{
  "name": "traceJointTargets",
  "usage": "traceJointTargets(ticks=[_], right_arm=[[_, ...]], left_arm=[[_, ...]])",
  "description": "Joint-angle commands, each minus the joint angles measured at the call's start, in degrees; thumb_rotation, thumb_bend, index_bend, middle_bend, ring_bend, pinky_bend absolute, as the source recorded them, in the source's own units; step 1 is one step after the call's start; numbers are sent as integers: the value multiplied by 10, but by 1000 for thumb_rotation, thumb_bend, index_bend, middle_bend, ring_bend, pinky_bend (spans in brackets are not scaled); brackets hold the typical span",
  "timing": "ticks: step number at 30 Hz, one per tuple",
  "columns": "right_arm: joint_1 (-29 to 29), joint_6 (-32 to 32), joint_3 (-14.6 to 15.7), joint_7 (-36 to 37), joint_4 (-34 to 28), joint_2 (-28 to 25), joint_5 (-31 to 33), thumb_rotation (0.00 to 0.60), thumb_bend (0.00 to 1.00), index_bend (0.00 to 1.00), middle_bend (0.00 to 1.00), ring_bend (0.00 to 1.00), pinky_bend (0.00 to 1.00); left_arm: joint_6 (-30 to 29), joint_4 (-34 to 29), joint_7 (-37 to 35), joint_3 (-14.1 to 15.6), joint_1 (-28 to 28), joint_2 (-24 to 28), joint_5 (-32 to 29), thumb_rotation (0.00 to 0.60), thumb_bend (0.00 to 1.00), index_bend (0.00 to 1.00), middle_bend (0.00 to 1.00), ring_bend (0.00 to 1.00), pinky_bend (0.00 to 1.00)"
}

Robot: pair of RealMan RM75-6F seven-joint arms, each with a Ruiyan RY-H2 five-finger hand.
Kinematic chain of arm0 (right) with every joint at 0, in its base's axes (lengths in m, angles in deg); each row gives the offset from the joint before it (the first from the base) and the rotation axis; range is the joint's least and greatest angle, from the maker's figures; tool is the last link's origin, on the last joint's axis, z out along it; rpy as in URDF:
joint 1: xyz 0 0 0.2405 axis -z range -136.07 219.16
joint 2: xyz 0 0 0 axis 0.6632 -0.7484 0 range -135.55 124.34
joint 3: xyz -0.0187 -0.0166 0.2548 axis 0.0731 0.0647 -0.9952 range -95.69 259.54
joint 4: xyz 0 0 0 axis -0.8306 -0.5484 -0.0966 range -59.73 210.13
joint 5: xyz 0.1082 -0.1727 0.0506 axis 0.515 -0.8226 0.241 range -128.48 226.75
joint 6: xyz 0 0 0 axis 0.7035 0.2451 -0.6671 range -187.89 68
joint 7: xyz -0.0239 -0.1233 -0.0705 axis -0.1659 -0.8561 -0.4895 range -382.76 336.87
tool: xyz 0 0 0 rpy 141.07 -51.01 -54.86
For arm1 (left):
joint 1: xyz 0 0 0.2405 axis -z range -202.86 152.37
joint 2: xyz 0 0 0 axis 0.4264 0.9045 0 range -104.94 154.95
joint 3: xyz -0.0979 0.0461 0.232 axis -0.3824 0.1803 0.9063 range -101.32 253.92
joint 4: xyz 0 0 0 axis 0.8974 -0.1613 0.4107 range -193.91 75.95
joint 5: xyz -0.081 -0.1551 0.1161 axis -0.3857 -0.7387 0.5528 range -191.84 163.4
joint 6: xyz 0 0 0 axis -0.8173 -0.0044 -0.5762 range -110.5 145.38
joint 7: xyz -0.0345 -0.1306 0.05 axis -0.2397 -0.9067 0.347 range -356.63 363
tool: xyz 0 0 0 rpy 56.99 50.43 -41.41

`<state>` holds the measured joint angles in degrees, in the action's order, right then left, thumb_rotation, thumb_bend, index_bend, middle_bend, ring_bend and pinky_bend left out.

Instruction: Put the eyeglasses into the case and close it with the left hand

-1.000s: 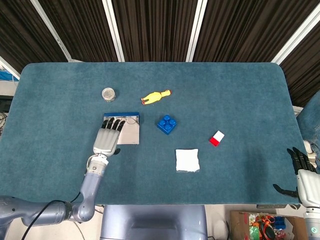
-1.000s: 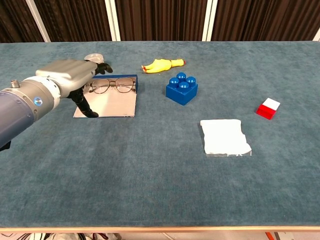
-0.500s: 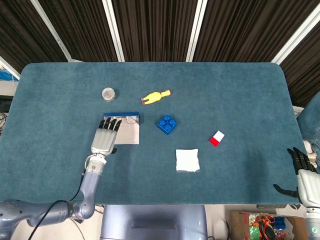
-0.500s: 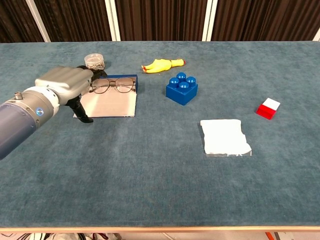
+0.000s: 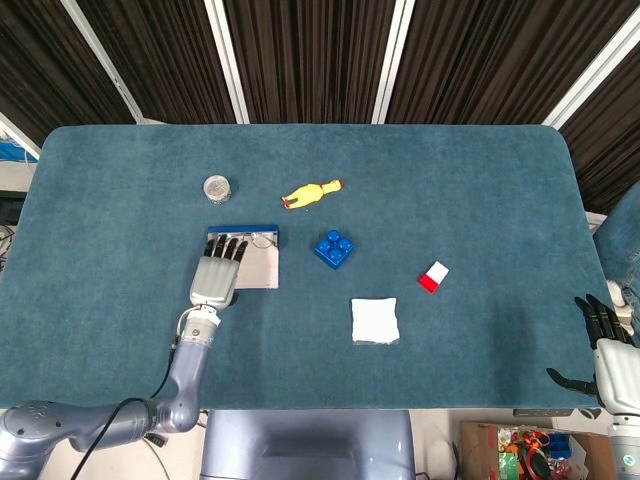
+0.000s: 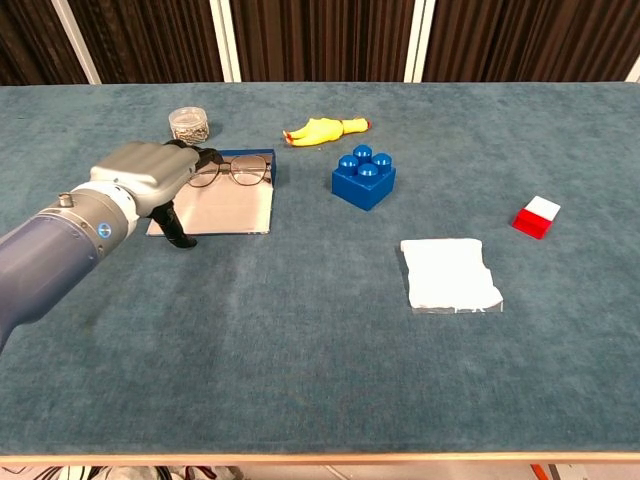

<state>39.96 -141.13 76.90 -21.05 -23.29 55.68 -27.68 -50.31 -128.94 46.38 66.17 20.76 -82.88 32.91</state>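
Since the earlier frames the left robot hand (image 6: 150, 175) has shifted slightly right over the open blue-edged glasses case (image 6: 222, 205), holding nothing, fingers spread beside the thin wire-rimmed eyeglasses (image 6: 232, 171) lying inside, seemingly poised to close it.

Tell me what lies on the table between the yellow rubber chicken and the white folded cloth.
The blue building block lies roughly between the yellow rubber chicken and the white folded cloth; otherwise only bare table. The head view shows it best.

The left robot hand (image 6: 150, 180) hides the left part of the eyeglasses (image 6: 232, 171) and case (image 6: 232, 208)
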Motion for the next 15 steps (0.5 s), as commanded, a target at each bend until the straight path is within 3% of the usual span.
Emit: traceJointTargets(ticks=[1, 15], right_arm=[[0, 0, 0, 0, 0, 0, 0, 600, 49, 0, 0, 22, 187], [0, 0, 0, 0, 0, 0, 0, 600, 48, 0, 0, 22, 187]], left_arm=[[5, 10, 3, -6, 2, -6, -1, 600, 102, 121, 101, 21, 109], [14, 36, 9, -18, 4, -23, 5, 600, 138, 188, 101, 21, 109]])
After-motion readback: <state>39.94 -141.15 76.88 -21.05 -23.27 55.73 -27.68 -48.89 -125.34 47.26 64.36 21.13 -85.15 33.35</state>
